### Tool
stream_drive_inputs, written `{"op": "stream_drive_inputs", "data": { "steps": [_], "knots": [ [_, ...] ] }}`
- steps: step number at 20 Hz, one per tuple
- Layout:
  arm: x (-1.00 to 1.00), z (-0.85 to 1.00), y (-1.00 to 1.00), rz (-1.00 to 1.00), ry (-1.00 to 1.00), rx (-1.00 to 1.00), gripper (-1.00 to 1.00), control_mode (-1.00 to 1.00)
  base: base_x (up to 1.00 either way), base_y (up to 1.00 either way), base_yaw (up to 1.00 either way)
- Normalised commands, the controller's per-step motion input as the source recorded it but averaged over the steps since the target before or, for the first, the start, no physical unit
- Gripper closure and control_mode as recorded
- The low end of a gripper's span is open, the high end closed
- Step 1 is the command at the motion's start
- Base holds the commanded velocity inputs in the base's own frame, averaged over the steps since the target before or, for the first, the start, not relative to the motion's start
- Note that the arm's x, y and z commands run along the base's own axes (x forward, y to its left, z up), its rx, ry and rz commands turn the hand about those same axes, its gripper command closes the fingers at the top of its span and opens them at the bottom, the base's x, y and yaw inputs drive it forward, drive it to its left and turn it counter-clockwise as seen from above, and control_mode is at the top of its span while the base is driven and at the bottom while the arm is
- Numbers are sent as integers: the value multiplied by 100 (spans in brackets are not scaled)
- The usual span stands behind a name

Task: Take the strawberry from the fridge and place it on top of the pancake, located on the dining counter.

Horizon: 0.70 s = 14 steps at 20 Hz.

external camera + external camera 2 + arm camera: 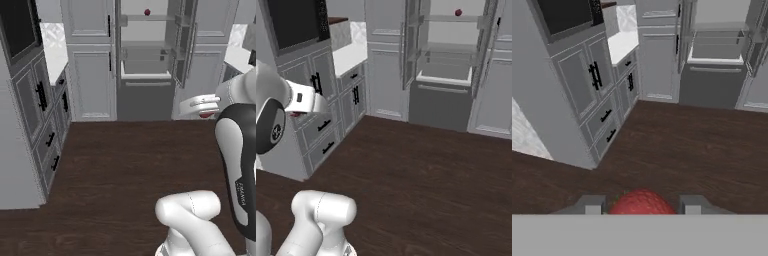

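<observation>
The strawberry (643,201), bright red, sits between my two fingertips, and the gripper (642,207) is shut on it. In the left base view the gripper (205,112) hangs at the right over the dark wood floor, a sliver of the strawberry (206,115) showing under the white hand. From the right base view the gripper (299,110) is at the far left. The fridge (146,60) stands open straight ahead, well away from the hand, with pale shelves and a dark bottom drawer. The pancake and the dining counter are out of view.
A darker maroon round fruit (147,12) rests on the fridge's upper shelf. Light-grey cabinets with black handles (42,100) line the left wall under a dark oven (296,20). Open dark wood floor (125,160) lies between me and the fridge.
</observation>
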Motion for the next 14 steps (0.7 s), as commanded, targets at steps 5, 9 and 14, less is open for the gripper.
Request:
{"op": "stream_drive_inputs", "data": {
  "steps": [5, 9, 14],
  "knots": [
    [0, 0, 0, 0, 0, 0, 100, 100, -18, 70, 39],
    [0, 0, 0, 0, 0, 0, 100, 100, 4, 42, 40],
    [0, 0, 0, 0, 0, 0, 100, 100, 30, 37, 46]
  ]
}}
